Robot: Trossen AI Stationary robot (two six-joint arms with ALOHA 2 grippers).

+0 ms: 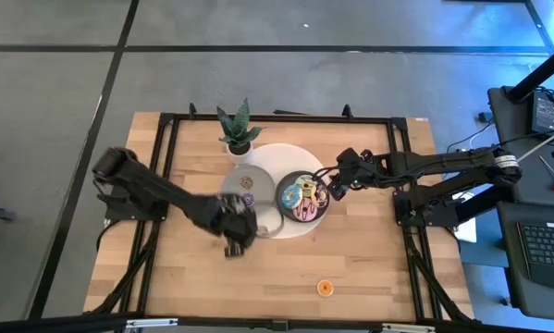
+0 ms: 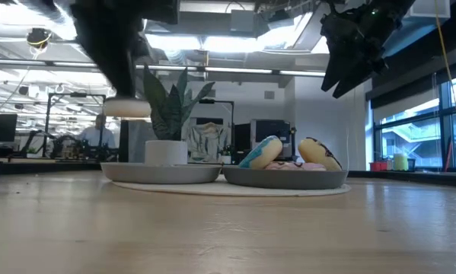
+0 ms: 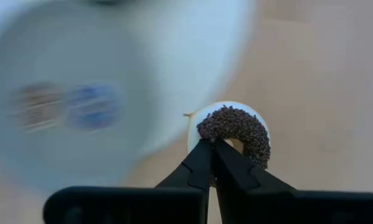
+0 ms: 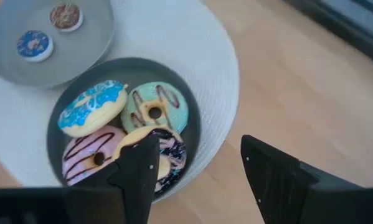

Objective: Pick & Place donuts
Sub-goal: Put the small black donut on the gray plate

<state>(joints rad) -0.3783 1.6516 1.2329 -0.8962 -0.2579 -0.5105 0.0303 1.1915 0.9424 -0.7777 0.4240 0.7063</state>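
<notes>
My left gripper is shut on a small donut with brown sprinkles and a white base. It is over the bare wood near the white mat's near-left side. The low view shows this donut in the air. A light grey plate holds two small donuts, blue and brown. The dark plate holds several large donuts, among them blue, pale green and pink. An orange donut lies near the table's near edge. My right gripper hangs open above the dark plate's right side. My left gripper pinches the small brown donut at its rim between the free ends of its two fingers, coming from above. The donut is lifted clear of the table and lies about level under the fingers.
Both plates sit side by side on a round white mat. A potted plant stands at the mat's far-left side. Bare wood lies toward the near edge and on both sides. A black frame borders the table.
</notes>
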